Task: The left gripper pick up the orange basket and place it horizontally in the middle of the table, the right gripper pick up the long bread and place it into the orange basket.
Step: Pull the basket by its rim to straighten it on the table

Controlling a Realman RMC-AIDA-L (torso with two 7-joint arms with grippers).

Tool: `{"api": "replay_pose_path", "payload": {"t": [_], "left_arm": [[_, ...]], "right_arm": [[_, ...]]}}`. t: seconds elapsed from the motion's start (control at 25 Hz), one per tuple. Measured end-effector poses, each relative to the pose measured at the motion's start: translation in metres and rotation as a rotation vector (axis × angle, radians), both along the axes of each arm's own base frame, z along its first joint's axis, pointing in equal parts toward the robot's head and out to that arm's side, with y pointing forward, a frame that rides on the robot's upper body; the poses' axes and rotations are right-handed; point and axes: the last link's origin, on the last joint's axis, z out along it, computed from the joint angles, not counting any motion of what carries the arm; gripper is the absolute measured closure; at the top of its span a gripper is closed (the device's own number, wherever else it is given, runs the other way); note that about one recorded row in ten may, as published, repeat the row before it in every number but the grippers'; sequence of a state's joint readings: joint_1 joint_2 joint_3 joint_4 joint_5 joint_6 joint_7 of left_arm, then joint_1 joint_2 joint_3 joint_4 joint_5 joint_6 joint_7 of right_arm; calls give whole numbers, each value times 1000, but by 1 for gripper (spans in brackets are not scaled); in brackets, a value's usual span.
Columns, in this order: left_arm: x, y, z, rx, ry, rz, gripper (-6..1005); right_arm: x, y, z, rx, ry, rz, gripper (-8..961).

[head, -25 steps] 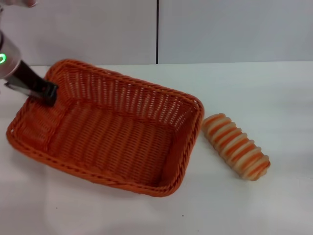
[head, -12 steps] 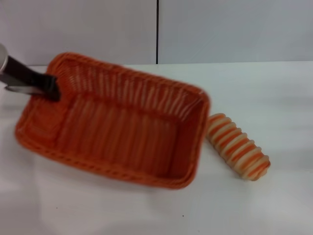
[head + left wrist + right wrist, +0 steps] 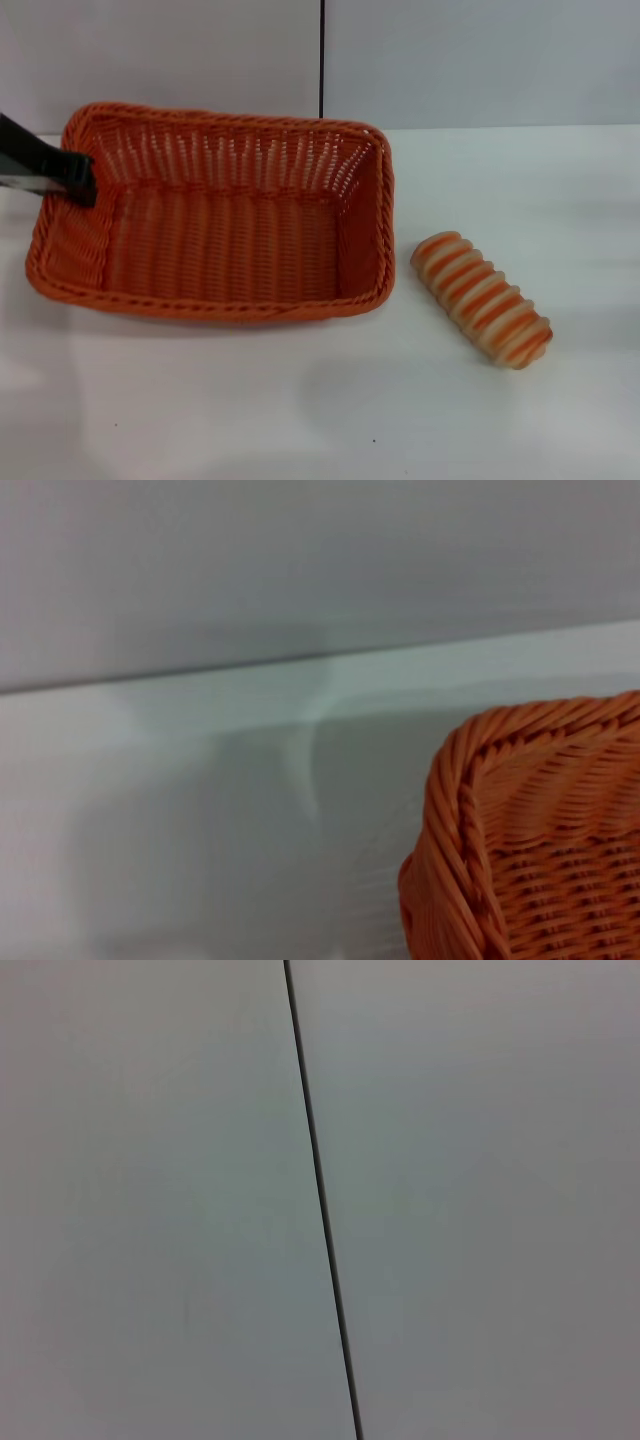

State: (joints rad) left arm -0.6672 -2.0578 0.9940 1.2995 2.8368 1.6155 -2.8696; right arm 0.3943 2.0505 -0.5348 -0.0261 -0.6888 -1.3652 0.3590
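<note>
Left tool is clamped on the left short rim of the orange basket, which sits long side across on the white surface. The long bread lies just right of the basket, not touching. The right tool is out of view.

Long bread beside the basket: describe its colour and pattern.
The long bread is cream with orange-brown stripes running across its ridges; the head view shows it best.
</note>
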Motion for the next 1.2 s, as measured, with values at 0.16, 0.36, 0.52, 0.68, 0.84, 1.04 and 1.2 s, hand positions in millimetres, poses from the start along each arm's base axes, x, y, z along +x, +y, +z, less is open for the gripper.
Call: {"api": "replay_pose_path", "payload": {"t": [0.16, 0.36, 0.52, 0.68, 0.84, 1.04, 1.2], "left_arm": [[-2, -9, 1, -31, 7, 20, 873], [-5, -16, 1, -55, 15, 35, 873], [-6, -19, 0, -58, 20, 38, 873], [-8, -26, -5, -85, 33, 48, 872], [-7, -28, -10, -118, 45, 46, 872], [-5, -33, -16, -151, 38, 55, 872], [-5, -34, -18, -148, 16, 61, 872]], "right_arm": [[-1, 1, -1, -1, 1, 4, 368], [-3, 2, -1, -1, 2, 8, 368], [-3, 1, -1, 1, 5, 9, 368], [-2, 0, -2, 0, 7, 6, 369], [-1, -1, -2, 1, 5, 3, 369], [-1, -2, -1, 3, 4, 4, 369], [0, -2, -1, 4, 4, 2, 369]]}}
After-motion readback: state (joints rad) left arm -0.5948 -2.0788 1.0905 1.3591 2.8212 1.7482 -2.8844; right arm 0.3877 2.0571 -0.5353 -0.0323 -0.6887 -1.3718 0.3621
